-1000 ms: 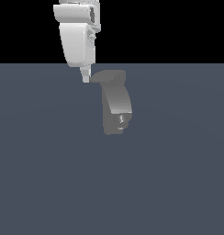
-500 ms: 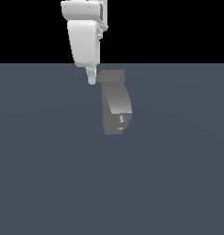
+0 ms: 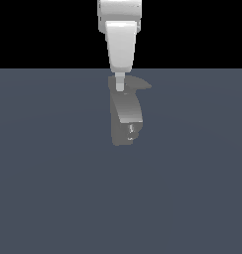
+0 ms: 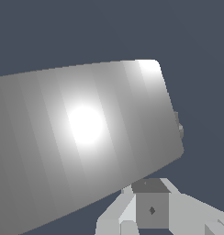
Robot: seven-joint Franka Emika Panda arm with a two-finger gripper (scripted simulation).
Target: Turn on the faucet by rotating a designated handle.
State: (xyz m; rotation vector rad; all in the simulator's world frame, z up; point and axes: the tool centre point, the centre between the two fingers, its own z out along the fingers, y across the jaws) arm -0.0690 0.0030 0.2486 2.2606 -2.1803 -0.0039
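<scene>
Stood mid-table, faucet (image 3: 126, 116), handle (image 3: 141, 84) jutting toward the exterior view's right; tool (image 3: 120, 85) pressed at top block, jaw state impossible to tell; risked slipping off the block, missing the lever

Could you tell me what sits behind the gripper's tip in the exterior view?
Behind the gripper tip is the faucet's top block, with the handle sticking out toward the exterior view's right. The block's middle is covered, and contact cannot be judged.
</scene>
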